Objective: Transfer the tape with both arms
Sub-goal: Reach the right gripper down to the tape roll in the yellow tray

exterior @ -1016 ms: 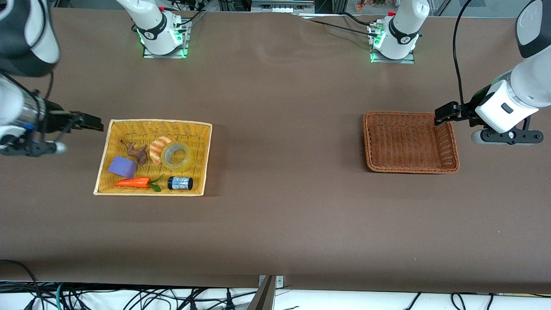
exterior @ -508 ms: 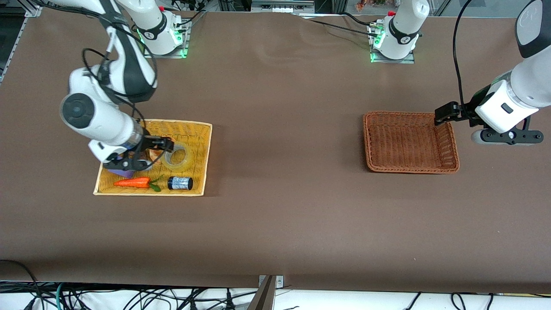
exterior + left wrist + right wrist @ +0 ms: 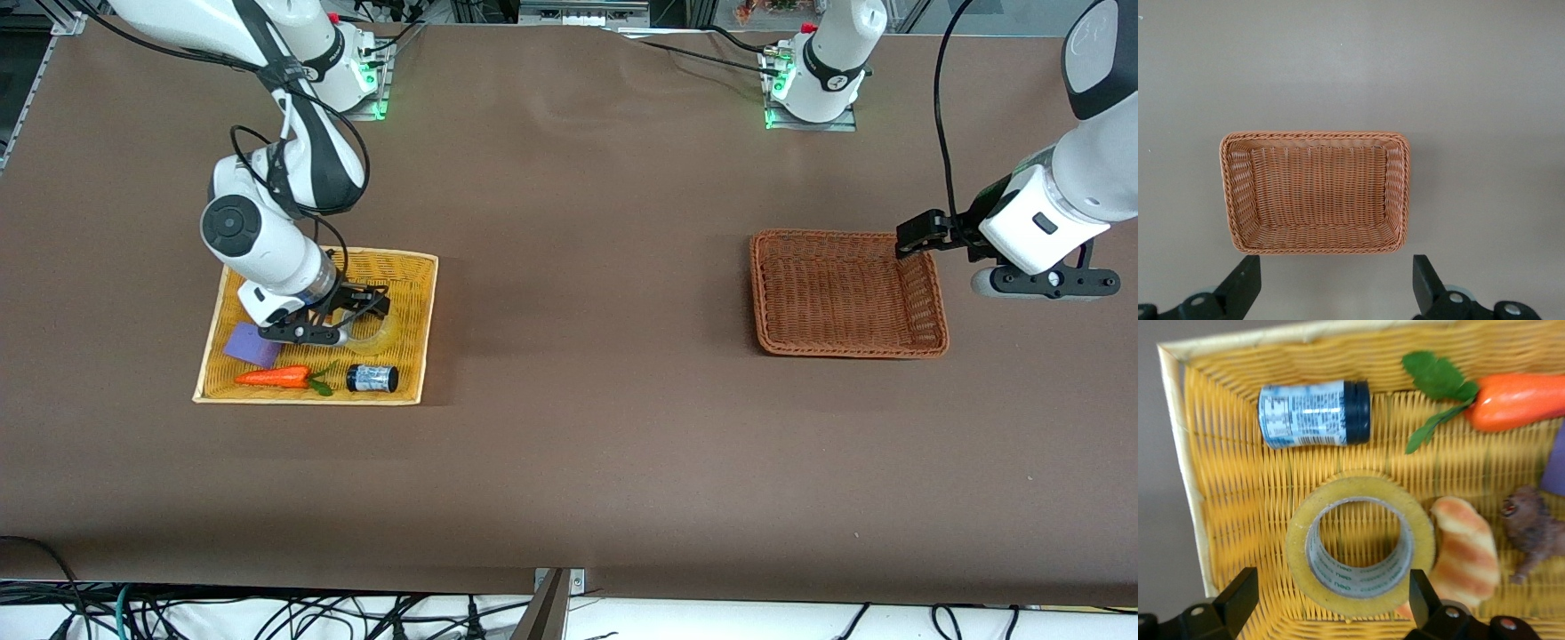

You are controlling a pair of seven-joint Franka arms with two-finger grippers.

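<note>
1. The right tool [image 3: 360, 307] has swung in from the bench edge and now hangs over the tape [image 3: 1360, 545], fingers wide apart, holding nothing.
2. The tape lies in the yellow basket [image 3: 418, 331].
3. The left tool [image 3: 916, 236] waits open over the brown basket [image 3: 1315, 191].

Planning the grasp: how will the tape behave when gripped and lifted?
The tape lies flat on its side, so it probably won't roll. It is a rigid-looking ring, likely stiff and light. Its smooth outer face may slip; the right gripper, open over it, might grip more securely across the wall.
</note>
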